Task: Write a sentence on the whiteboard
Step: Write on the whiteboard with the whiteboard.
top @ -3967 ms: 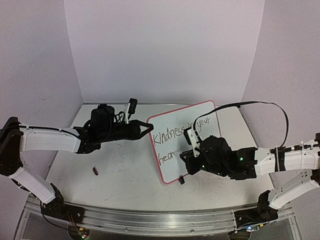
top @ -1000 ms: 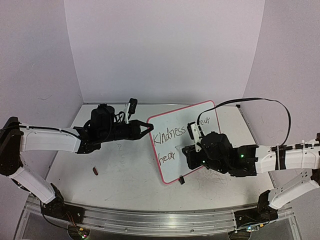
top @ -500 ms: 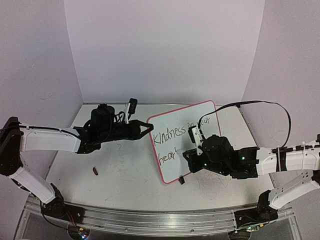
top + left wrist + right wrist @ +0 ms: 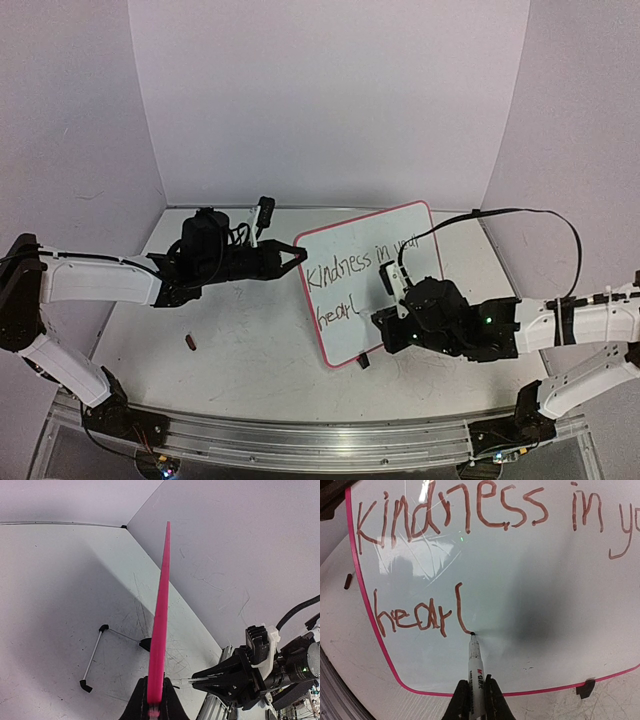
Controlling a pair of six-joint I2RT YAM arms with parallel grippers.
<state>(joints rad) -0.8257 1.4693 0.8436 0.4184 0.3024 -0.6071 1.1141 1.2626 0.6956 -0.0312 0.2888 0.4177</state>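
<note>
It was a robotics lab cell: blank panel walls [image 4: 330, 100] boxed a scuffed white desk [image 4: 250, 350], an aluminium rail [image 4: 300, 440] at 6 o'clock.

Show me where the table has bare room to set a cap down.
Best: the bare table between the small dark piece, the left arm and the whiteboard's near-left corner. Crowded: under the right gripper holding the marker, and where the left gripper clamps the rim.
</note>
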